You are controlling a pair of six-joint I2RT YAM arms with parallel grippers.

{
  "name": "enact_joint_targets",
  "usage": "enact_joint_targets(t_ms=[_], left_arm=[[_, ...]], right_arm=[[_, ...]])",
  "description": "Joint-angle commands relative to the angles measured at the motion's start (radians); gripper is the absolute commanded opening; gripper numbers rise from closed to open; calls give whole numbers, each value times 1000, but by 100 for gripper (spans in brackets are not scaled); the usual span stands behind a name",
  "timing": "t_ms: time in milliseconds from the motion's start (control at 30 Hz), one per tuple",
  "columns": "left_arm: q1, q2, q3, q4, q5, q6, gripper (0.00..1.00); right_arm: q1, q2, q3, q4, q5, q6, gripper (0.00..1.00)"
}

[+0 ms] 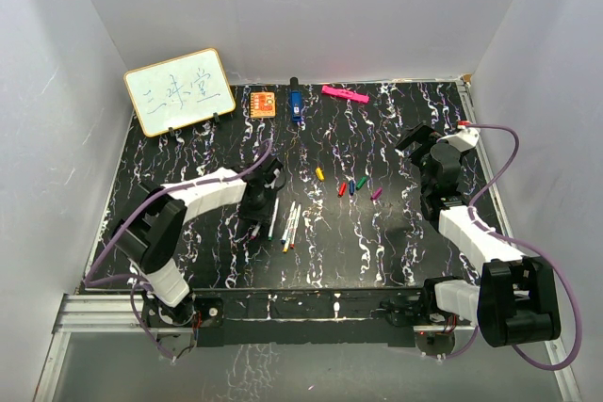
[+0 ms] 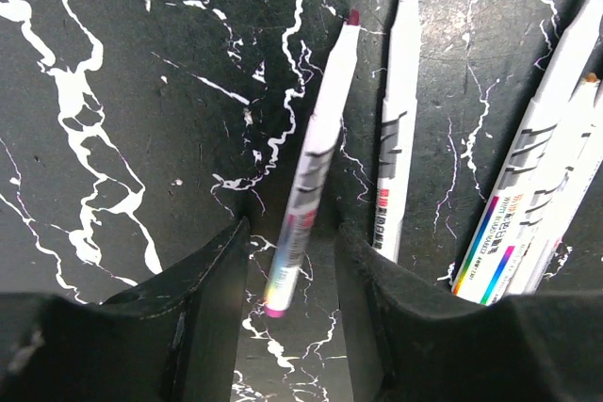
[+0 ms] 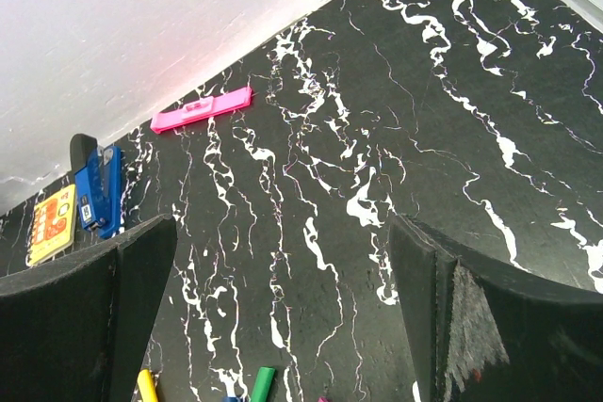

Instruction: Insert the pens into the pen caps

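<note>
Left tool (image 2: pixel 292 225) is low over the desk (image 2: pixel 122 91), jaws partly spread and straddling the purplish-tipped pen (image 2: pixel 320 138). We see a gap on both sides, so neither finger touches it. That pen's near end sits between the fingers and is blurred; we cannot tell whether it lies flat or tilts up. The green-tipped pen (image 2: pixel 398 120) lies just beside it, outside one finger (image 2: pixel 396 308). The remaining pens (image 2: pixel 542 176) are bunched side by side further out.

In the top view all the pens sit left of desk centre, right at the left tool.

Right tool (image 3: pixel 283 223) is spread wide above the desk with nothing between its fingers.

The caps form a loose row near desk centre, between the two arms: yellow cap (image 1: pixel 319 173), red cap (image 1: pixel 342 189), blue cap (image 1: pixel 352 187), green cap (image 1: pixel 363 181), purple cap (image 1: pixel 376 193). All of them lie apart from the pens, and no pen is capped yet.

Along the back edge we see a whiteboard (image 1: pixel 179 91), an orange square (image 1: pixel 263 103), a blue object (image 1: pixel 295 104) and a pink bar (image 1: pixel 344 94).
</note>
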Motion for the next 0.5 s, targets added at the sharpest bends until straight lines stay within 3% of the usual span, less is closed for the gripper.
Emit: enact_joint_targets(t_ms=[0, 200, 467], left_arm=[[-8, 51, 32, -110, 33, 50, 39], [-8, 126, 85, -158, 101, 128, 44], [-9, 134, 90, -128, 89, 133, 40]], right_arm=[[-7, -39, 14, 31, -2, 2, 93], [-6, -53, 9, 29, 1, 3, 92], [-7, -61, 4, 28, 7, 0, 92]])
